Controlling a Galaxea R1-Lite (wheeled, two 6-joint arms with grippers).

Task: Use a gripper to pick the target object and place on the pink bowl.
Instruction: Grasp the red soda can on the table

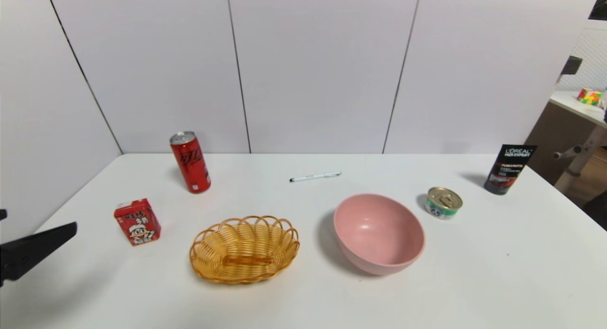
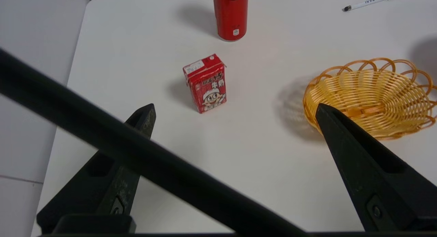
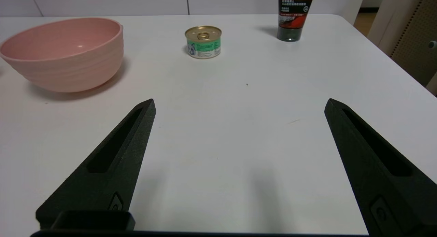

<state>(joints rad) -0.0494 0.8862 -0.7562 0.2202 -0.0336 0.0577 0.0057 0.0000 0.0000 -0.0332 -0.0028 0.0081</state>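
Meanwhile both grippers, left gripper (image 2: 235, 114) and right gripper (image 3: 239, 105), hold jaws apart, red can (image 1: 190, 162) untouched

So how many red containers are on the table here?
2. The tall red can stands at the back left, and the small red carton sits nearer, just left of the wicker basket. None looks hidden.

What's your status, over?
Left gripper open, nothing held; right gripper open, idle. Red can upright, untouched, far left. Pink bowl empty. Carton near path.
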